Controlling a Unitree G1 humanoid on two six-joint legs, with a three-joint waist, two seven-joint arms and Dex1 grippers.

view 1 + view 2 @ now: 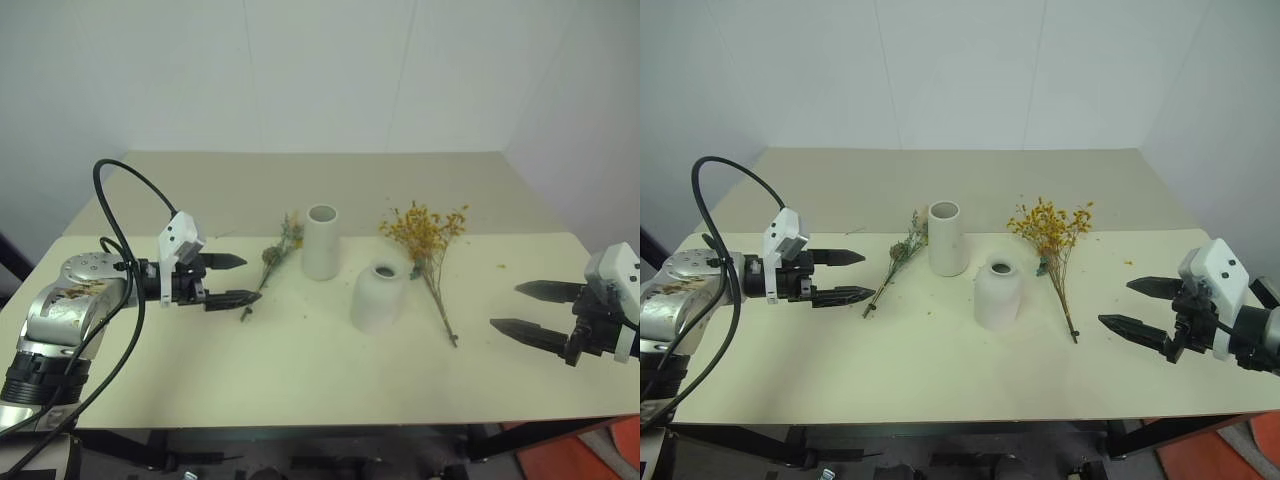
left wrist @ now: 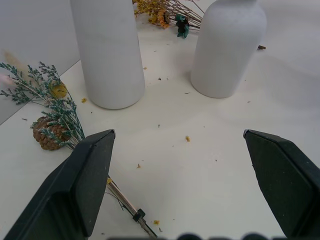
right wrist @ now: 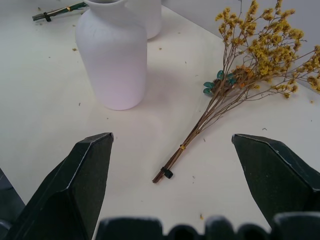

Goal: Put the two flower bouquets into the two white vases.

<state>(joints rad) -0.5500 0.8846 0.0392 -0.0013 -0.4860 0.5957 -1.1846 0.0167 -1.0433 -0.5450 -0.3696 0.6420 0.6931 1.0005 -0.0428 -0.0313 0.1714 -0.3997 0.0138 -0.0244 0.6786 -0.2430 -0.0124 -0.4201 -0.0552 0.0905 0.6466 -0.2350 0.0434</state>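
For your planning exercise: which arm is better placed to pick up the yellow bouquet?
Probably the right. Its open gripper faces the yellow bouquet, which lies on the right of both vases; the left gripper is by the grey-green bunch.

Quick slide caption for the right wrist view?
Open right gripper faces the yellow bouquet lying on the table beside the dome vase.

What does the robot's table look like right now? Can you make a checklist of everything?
Surface: pale table, dotted with tiny flower crumbs.
Job's things: yellow bouquet lying flat, right of the dome vase; grey-green bouquet lying flat, left of the tall vase. Both vases upright, no flowers in them.
Clutter: nothing seen besides crumbs.
Grippers: left gripper open, near the grey-green stems; right gripper open, holding nothing.
Cables: black cable looping over the left arm.
Surroundings: white walls.
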